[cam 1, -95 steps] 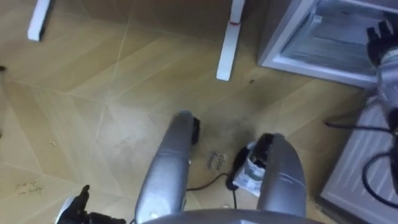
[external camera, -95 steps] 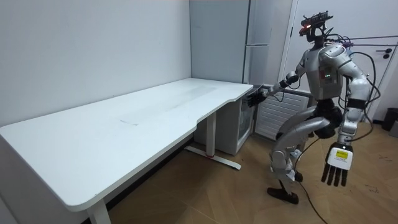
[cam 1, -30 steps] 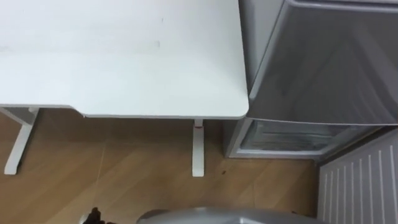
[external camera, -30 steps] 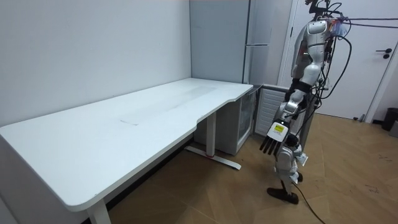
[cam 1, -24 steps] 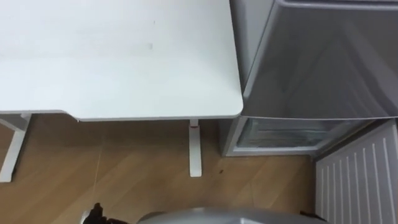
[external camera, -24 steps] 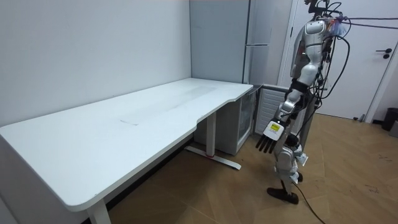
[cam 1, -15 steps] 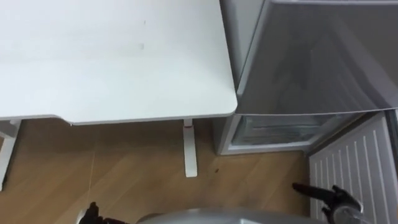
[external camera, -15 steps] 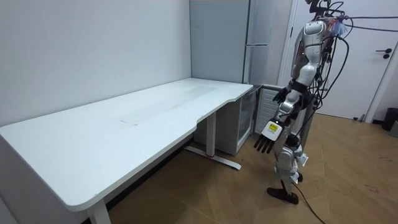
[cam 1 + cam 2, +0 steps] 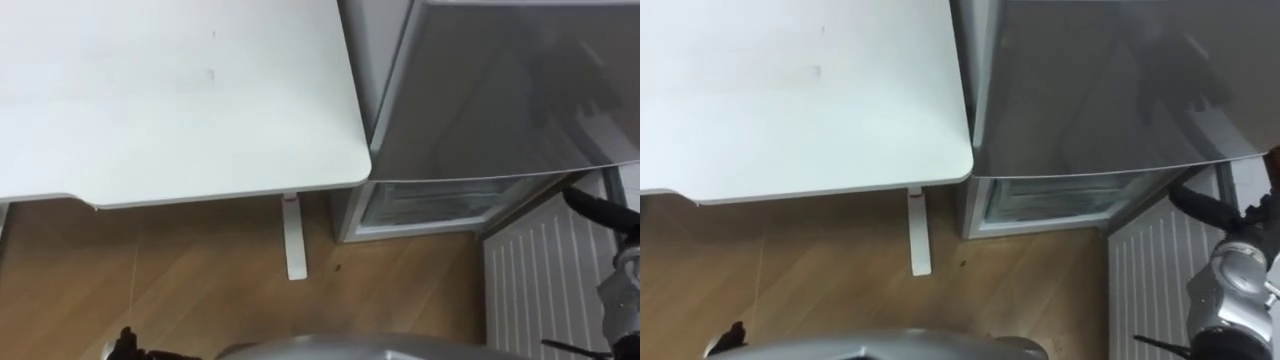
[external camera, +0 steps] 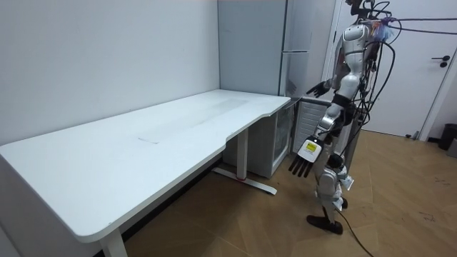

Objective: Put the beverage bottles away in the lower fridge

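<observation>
The tall grey fridge [image 9: 500, 90] stands right of the white table [image 9: 170, 90]. Its lower compartment [image 9: 430, 205] is open and shows a pale interior, and its white ribbed door [image 9: 540, 290] is swung out to the right. I stand upright before it, beside the door [image 10: 308, 135]. My right hand [image 10: 316, 90] is raised at chest height toward the fridge, fingers straight and holding nothing; it comes in at the right edge [image 9: 590, 207] of the left eye view. My left hand [image 10: 303, 160] hangs open at my side and holds nothing; it is also at the bottom left [image 9: 125, 345].
The table's white leg [image 9: 293, 235] stands on the wooden floor just left of the open compartment. In the room view the long table [image 10: 143, 143] runs along the wall to the fridge [image 10: 250, 50]. A white room door [image 10: 428, 64] is behind me.
I have risen from a crouch at the lower door to standing. Over the last second my right hand has lifted from my side toward the fridge. The head camera has shifted right.
</observation>
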